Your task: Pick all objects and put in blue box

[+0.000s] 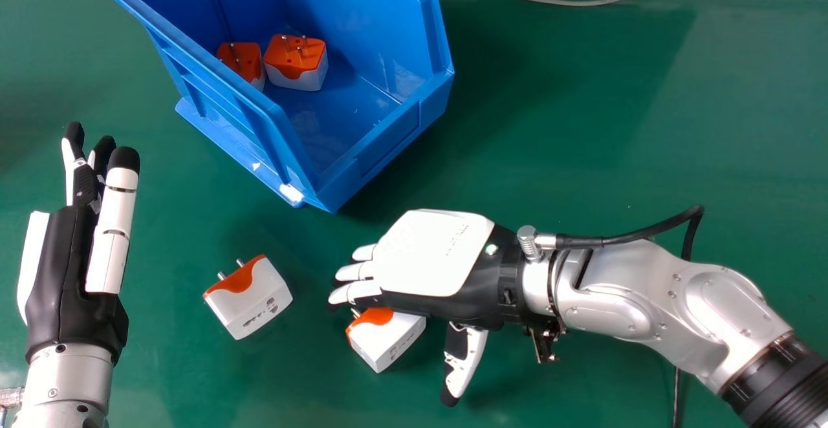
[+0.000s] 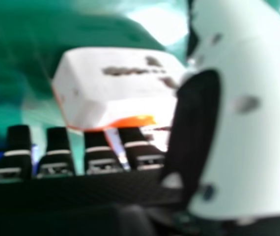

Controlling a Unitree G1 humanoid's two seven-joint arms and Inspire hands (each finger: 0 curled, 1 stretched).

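My right hand [image 1: 430, 253] is held palm down above an orange and white adapter [image 1: 388, 341], partly covering it, with the thumb held apart and the fingers relaxed. In the right hand view that adapter [image 2: 123, 86] lies between the fingertips and the thumb of the hand [image 2: 240, 113], not gripped. Another adapter [image 1: 249, 299] lies on the table to the left of it, prongs pointing away. Two more adapters [image 1: 296, 63] [image 1: 240, 63] rest inside the blue box [image 1: 381, 147]. My left hand [image 1: 74, 266] is at the left edge with its fingers straight and nothing in it.
The green table [image 1: 569, 130] extends around the box and to the right of it. A grey cable [image 1: 569, 2] curves along the far edge, and a black cable [image 1: 677, 389] runs beneath my right forearm.
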